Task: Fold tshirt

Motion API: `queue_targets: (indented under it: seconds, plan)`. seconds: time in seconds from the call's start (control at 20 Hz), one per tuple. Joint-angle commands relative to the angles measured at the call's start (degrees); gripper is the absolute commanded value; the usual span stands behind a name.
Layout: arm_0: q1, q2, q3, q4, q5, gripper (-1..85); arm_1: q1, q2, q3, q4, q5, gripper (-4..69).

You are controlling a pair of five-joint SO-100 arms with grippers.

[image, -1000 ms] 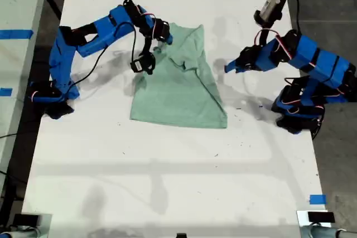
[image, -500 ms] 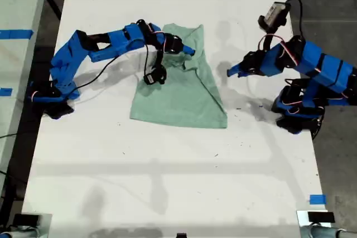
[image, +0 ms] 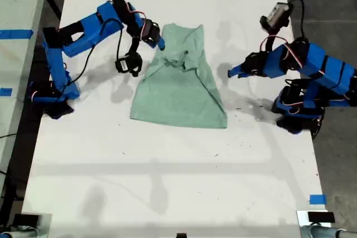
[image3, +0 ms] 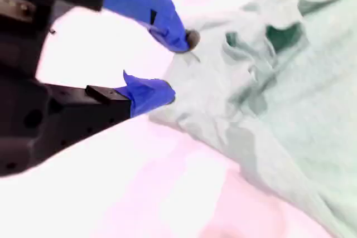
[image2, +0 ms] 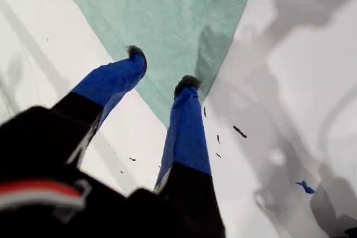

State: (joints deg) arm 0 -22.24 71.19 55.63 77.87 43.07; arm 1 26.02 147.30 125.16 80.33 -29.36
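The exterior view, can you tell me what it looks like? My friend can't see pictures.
A pale green tshirt, partly folded, lies on a white table. A blue robot arm stands at each side, each with an open end effector near the shirt's edge, my second on the view's left, my first on its right.

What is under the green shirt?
The tshirt lies on the white table, which shows all around it. Its folded layers cover the part beneath, so anything hidden there cannot be seen.

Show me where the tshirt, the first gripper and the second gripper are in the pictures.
tshirt [image: 181,96], exterior view, middle of the cloth.
my first gripper [image2: 160,66], first wrist view, midway between the open fingertips.
my second gripper [image3: 179,66], second wrist view, midway between the open fingertips.
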Motion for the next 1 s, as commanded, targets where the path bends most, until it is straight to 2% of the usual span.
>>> queue_targets:
  seconds: [0.0,0.25,0.4,0.6,0.7,0.95]
  plan:
    - [5.1,17.6,13.8,4.7,-6.3,0.1,-2.7,1.7,0.0,0.8,1.8,7.2]
    - [12.9,40.9,41.8,5.0,-16.8,0.1,-7.5,1.2,1.0,0.7,3.6,3.3]
    - [16.6,44.2,48.3,5.5,-21.0,0.1,-9.5,-1.8,-1.1,1.9,3.4,16.8]
    - [18.8,43.2,48.5,4.2,-21.7,0.1,-12.7,-9.2,-2.9,2.5,3.8,22.4]
    - [18.9,42.8,49.0,3.3,-21.7,0.1,-14.5,-13.6,0.0,-0.2,4.6,22.9]
    - [18.5,41.5,49.4,1.8,-21.6,0.1,-19.9,-25.0,8.1,-14.7,7.9,22.1]
